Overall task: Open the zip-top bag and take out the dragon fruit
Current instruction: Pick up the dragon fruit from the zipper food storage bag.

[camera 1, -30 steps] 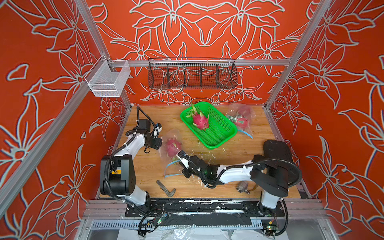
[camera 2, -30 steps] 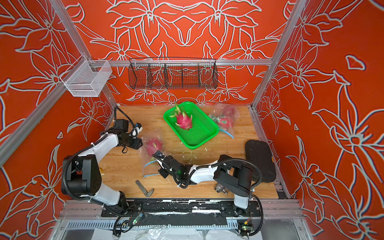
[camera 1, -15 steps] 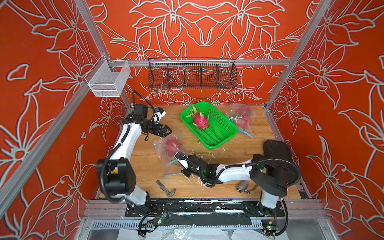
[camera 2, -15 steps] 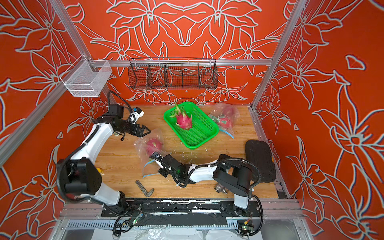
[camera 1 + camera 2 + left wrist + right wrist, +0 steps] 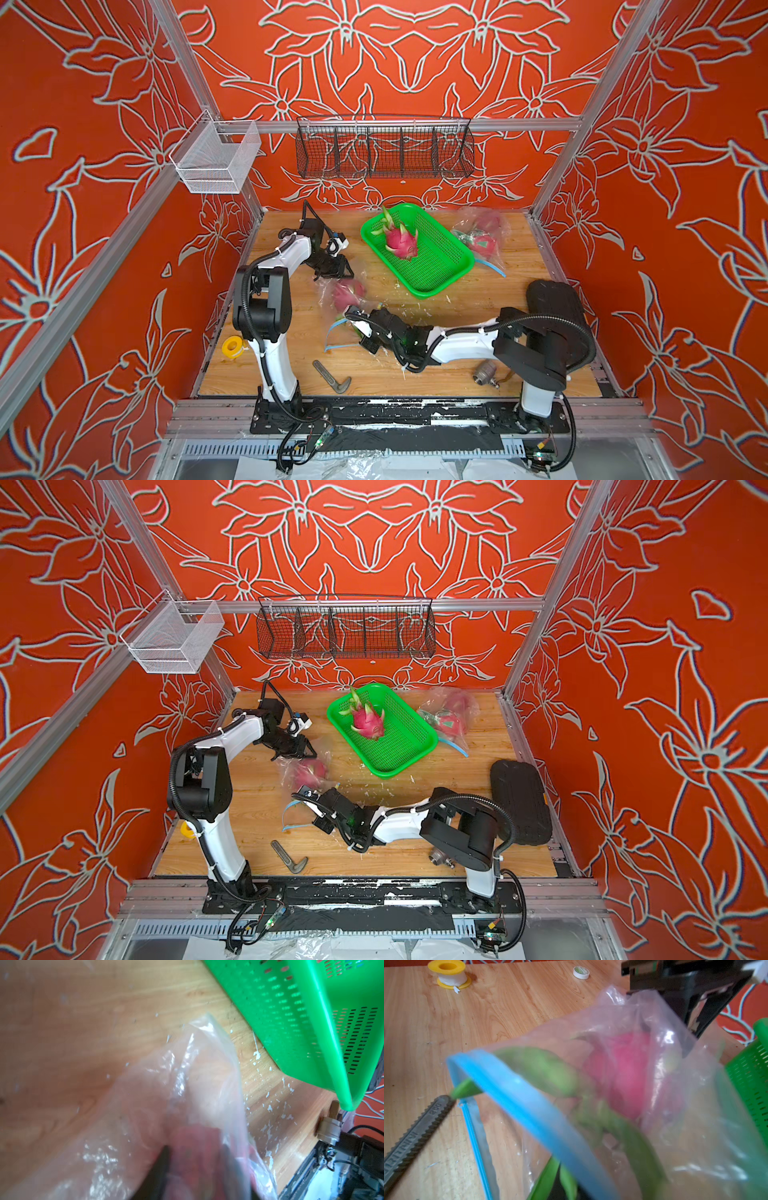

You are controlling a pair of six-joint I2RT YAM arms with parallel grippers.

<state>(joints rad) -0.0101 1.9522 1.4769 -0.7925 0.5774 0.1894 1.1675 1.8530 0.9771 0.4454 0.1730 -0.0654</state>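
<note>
left arm (image 5: pixel 291 253) and right arm (image 5: pixel 461 345) share white links, black joints, ribbed black cables.

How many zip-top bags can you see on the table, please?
2. The near bag at mid-table holds a dragon fruit; the far bag lies right of the basket. I see no others hidden.

Left gripper (image 5: pixel 338 273) has apparently closed on bag (image 5: pixel 329 300).

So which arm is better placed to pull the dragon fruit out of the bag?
Probably right. The right tool sits shut at the open mouth of the zip-top bag, beside the green leaves of the dragon fruit. The left tool is at the bag's closed end, better for holding it.
</note>
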